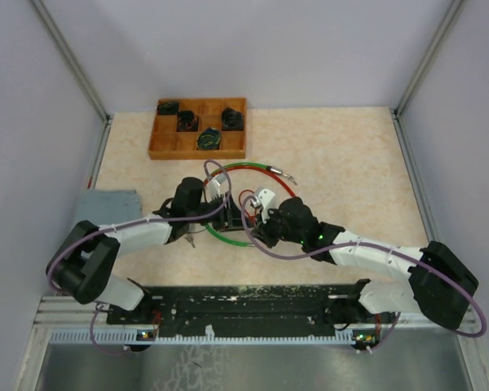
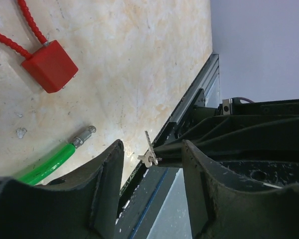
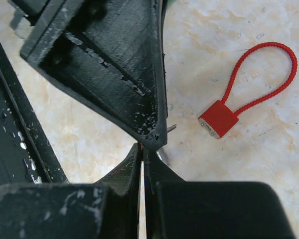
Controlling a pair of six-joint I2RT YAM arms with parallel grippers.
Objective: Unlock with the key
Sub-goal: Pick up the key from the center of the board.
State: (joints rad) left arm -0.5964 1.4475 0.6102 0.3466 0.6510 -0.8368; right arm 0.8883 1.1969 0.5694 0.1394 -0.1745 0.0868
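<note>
Left wrist view showed you the key (image 2: 149, 157), long axis upright in frame, pinched in the closed right gripper (image 3: 142, 153) and sitting between the parted fingers of your left gripper (image 2: 152, 167). The red padlock (image 2: 51, 65) lay up-left on the table (image 2: 139, 59), well apart.

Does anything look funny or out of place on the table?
The green cable looks odd. Its metal tip lies loose on the table, plugged into nothing, not far from the red lock. Nothing looks spilled or broken.
</note>
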